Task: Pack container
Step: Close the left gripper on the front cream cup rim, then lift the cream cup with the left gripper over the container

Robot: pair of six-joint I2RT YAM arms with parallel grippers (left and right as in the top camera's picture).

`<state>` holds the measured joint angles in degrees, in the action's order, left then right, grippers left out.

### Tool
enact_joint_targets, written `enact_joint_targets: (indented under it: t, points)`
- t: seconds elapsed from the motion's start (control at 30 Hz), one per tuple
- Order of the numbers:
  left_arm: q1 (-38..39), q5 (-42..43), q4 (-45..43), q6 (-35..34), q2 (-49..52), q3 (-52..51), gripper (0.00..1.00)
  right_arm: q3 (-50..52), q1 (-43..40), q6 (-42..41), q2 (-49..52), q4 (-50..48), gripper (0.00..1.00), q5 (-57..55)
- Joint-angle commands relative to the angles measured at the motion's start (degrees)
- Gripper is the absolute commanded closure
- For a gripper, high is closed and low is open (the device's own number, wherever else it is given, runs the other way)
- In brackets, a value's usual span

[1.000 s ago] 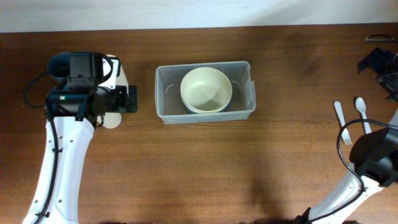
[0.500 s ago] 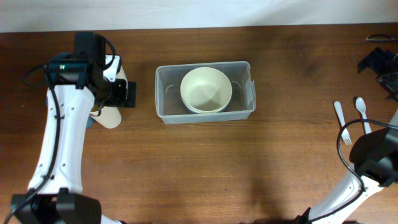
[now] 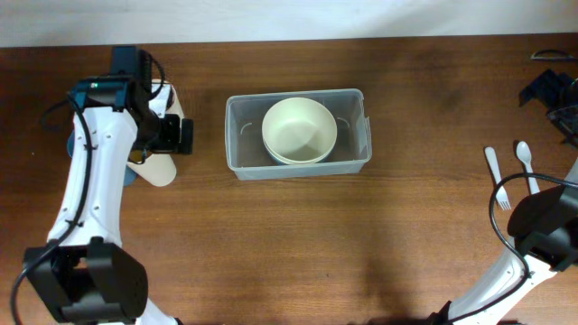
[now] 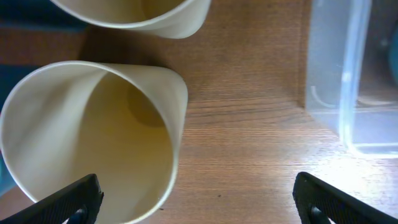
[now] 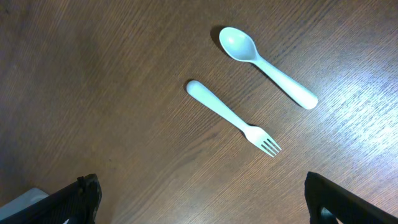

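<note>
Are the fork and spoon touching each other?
Apart. The right wrist view shows a clear gap between the fork and the spoon along their whole length.

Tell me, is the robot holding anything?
Nothing. The left jaws stand open by a cream plastic cup, the right jaws open above a white plastic fork and white plastic spoon.

A robot test bench of the lab kind is indicated. A white jointed left arm (image 3: 88,181) and a right arm (image 3: 542,226) are mounted at a brown wood-grain desk (image 3: 271,244), which is viewed from straight above. Only plastic tableware is laid out: a clear container (image 3: 352,126), a bowl (image 3: 300,129) inside it, cups (image 4: 87,137), a fork (image 5: 233,118) and a spoon (image 5: 264,62).
</note>
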<state>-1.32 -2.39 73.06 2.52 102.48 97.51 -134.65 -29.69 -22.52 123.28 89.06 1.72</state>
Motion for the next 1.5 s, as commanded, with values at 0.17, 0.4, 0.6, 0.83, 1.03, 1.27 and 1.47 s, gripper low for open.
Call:
enact_joint_targets:
  t: [0.17, 0.4, 0.6, 0.83, 1.03, 1.27, 1.47]
  points:
    - [-0.3, 2.0, 0.0, 0.3, 2.9, 1.3, 0.00, 0.4, 0.1, -0.5, 0.0, -0.1, 0.01, -0.3]
    - [-0.3, 2.2, 0.1, 0.2, 4.5, 1.3, 0.00, 0.4, 0.1, -0.5, 0.0, -0.1, 0.01, -0.3]
    - [-0.3, 2.2, 0.1, 0.3, 6.0, 1.2, 0.00, 0.4, 0.1, -0.5, 0.0, -0.1, 0.01, -0.3]
    - [-0.3, 2.2, 0.1, 0.3, 6.4, 1.2, 0.05, 0.4, 0.1, -0.5, 0.0, -0.1, 0.01, -0.3]
    - [-0.3, 2.2, 0.1, 0.2, 6.4, 1.2, 0.57, 0.4, 0.1, -0.5, 0.0, -0.1, 0.01, -0.3]
    - [-0.3, 2.2, 0.2, 0.2, 6.4, 1.2, 0.87, 0.4, 0.1, -0.5, 0.0, -0.1, 0.01, -0.3]
    - [-0.3, 3.0, 2.3, -0.4, 6.4, 1.2, 0.98, 0.4, 0.1, -0.5, 0.0, -0.1, 0.01, -0.3]
